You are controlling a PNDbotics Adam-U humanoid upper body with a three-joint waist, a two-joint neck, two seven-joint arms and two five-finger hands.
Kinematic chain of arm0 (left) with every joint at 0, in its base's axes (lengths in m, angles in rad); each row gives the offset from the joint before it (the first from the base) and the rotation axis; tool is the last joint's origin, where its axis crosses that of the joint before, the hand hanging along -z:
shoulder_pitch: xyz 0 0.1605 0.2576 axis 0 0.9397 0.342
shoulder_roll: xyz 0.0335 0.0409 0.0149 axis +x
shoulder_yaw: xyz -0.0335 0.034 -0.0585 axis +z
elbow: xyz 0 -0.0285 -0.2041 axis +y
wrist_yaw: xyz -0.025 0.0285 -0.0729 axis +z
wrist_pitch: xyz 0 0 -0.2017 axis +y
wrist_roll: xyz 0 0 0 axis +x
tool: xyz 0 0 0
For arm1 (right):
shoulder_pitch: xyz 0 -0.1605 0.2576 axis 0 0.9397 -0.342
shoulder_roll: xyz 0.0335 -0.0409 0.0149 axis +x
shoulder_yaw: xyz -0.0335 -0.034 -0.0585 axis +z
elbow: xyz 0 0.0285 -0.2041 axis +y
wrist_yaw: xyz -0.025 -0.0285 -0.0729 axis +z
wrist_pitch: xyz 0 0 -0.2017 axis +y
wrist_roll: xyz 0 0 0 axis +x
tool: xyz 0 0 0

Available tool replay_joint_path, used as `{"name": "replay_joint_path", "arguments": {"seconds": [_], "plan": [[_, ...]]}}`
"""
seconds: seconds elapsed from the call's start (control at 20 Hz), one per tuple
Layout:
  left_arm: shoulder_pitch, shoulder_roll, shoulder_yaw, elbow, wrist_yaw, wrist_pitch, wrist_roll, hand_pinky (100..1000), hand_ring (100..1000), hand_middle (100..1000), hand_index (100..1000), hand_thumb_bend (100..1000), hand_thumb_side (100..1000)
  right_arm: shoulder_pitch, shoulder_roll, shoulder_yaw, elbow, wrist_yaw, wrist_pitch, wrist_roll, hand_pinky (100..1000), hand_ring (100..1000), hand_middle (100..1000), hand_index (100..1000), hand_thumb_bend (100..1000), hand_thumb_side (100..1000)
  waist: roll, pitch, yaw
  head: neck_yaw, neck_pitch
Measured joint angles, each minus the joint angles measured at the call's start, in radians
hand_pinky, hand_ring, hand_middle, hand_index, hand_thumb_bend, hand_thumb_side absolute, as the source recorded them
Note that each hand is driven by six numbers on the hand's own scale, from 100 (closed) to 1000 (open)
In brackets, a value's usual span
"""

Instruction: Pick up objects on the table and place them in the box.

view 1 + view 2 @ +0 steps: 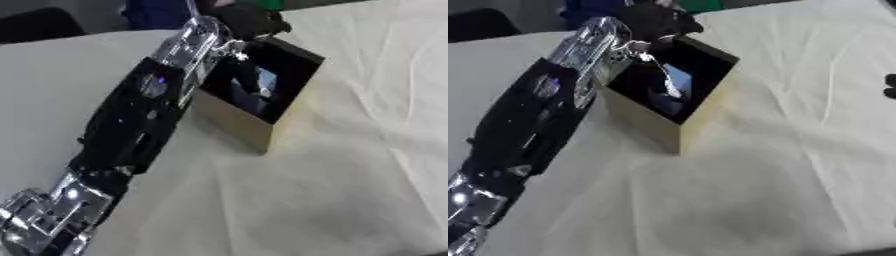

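Note:
A tan cardboard box (233, 120) with a dark inside stands on the white cloth at the upper middle. Inside it lies a blue cube with a lighter and a darker face. My left arm (131, 125) runs from the lower left corner up to the box. Its black left hand (251, 21) hangs over the box's far rim, and its shape is too dark to make out. A thin dark piece with a white tip (262, 92) reaches down into the box; I cannot tell whether it is part of the hand or something held. My right hand's dark fingertips show at the right edge of the right eye view.
The white cloth (350, 190) covers the table, wrinkled to the right of the box. My right hand's dark fingertips show at the right edge. Dark and blue things (157, 12) stand beyond the table's far edge.

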Motion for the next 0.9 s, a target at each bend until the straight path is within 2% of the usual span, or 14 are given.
{"name": "replay_joint_path", "arguments": {"seconds": [0.15, 0.25, 0.45, 0.5, 0.65, 0.9], "plan": [[0.000, 0.000, 0.003, 0.002, -0.022, 0.001, 0.028, 942, 940, 915, 1000, 699, 602, 0.007, 0.001, 0.000, 0.000, 0.003, 0.002, -0.002, 667, 727, 619, 769, 100, 912, 0.000, 0.000, -0.003, 0.002, 0.000], [0.000, 0.000, 0.007, 0.002, -0.025, 0.004, 0.045, 933, 928, 894, 1000, 635, 610, 0.007, 0.001, 0.000, 0.000, 0.003, 0.004, -0.004, 666, 727, 619, 769, 100, 912, 0.001, 0.000, -0.004, 0.002, 0.000], [0.005, 0.003, 0.019, -0.039, 0.029, 0.024, 0.078, 925, 914, 877, 999, 567, 626, 0.017, 0.001, 0.000, 0.000, 0.007, 0.006, -0.007, 668, 727, 620, 768, 100, 907, 0.002, -0.006, 0.000, -0.006, 0.009], [0.009, 0.010, 0.022, -0.059, 0.054, 0.030, 0.083, 922, 909, 871, 992, 533, 621, 0.020, 0.001, 0.000, 0.000, 0.008, 0.006, -0.007, 668, 727, 621, 768, 100, 905, 0.002, -0.013, 0.004, -0.010, 0.012], [0.025, 0.046, 0.031, -0.152, 0.145, 0.056, 0.093, 919, 902, 862, 987, 509, 611, 0.033, -0.001, -0.001, 0.000, 0.011, 0.006, -0.012, 669, 727, 621, 768, 100, 903, 0.001, -0.030, 0.018, -0.023, 0.028], [0.086, 0.147, 0.045, -0.362, 0.318, 0.121, 0.082, 911, 891, 847, 978, 466, 609, 0.054, -0.009, -0.008, 0.000, 0.012, 0.006, -0.020, 671, 726, 622, 768, 100, 897, -0.006, -0.063, 0.046, -0.047, 0.054]]}}
